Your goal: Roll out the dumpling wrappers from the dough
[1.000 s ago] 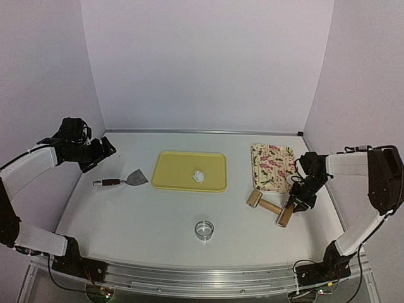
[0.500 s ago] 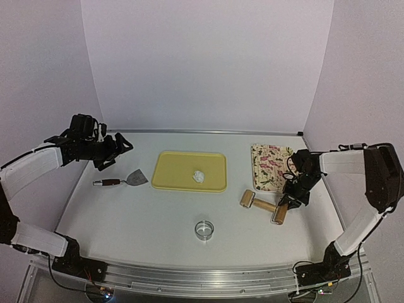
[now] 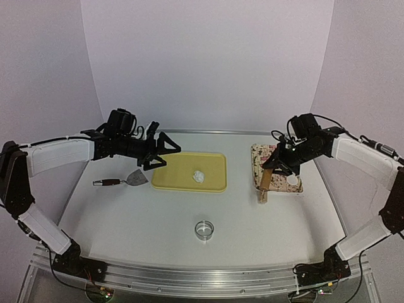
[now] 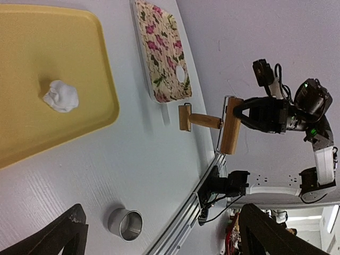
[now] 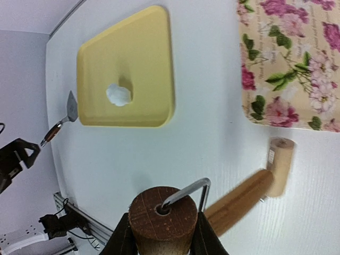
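A white dough lump (image 3: 198,176) lies on the yellow tray (image 3: 173,180); it also shows in the left wrist view (image 4: 60,96) and the right wrist view (image 5: 118,94). One dumpling wrapper (image 3: 291,180) lies on the floral tray (image 3: 271,154), also seen in the left wrist view (image 4: 180,73). My right gripper (image 3: 273,165) is shut on one roller of the wooden rolling pin (image 3: 263,189), which hangs tilted above the table. In the right wrist view my fingers (image 5: 121,239) clamp the roller end (image 5: 162,218). My left gripper (image 3: 165,151) is open and empty above the yellow tray's left edge.
A shiny ring cutter (image 3: 204,229) stands on the table in front of the yellow tray, also in the left wrist view (image 4: 125,224). A scraper with a dark handle (image 3: 123,181) lies left of the tray. Walls close in on the left, back and right.
My right gripper has lifted the rolling pin off the table and carried it back and left, beside the floral tray. My left arm has swung right toward the yellow tray.
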You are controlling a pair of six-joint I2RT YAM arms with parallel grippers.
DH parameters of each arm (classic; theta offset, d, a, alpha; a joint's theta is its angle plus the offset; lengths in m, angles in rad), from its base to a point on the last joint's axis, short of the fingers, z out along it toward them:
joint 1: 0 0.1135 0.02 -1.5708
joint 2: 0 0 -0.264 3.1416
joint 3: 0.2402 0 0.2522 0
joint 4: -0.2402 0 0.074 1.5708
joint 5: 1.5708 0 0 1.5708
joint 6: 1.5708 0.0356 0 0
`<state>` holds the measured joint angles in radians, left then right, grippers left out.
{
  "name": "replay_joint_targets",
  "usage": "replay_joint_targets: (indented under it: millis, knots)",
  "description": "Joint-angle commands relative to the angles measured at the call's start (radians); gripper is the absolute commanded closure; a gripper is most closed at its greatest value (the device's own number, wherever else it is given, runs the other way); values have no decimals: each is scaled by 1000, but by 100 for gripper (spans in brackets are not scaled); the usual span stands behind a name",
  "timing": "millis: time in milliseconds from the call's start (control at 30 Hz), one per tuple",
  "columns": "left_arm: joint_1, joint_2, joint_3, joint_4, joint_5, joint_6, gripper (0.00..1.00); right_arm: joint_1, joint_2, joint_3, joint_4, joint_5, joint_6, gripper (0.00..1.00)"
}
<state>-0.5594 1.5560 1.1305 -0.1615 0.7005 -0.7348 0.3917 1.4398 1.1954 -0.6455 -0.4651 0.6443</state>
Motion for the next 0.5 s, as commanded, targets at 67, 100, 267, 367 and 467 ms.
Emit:
replay_joint_targets:
  millis: [67, 100, 267, 367, 467]
  knots:
    - [-65, 78, 83, 183, 184, 5, 1, 41, 53, 146, 139, -239, 95, 100]
    - [-79, 79, 98, 185, 165, 29, 1, 47, 60, 162, 149, -258, 107, 100]
    - [-190, 33, 54, 269, -69, 294, 1, 67, 114, 261, 191, -343, 183, 100]
    - [-239, -10, -38, 441, -176, 405, 1, 86, 156, 336, 217, -403, 224, 100]
    - [-268, -15, -46, 505, -259, 499, 1, 110, 198, 411, 228, -450, 255, 100]
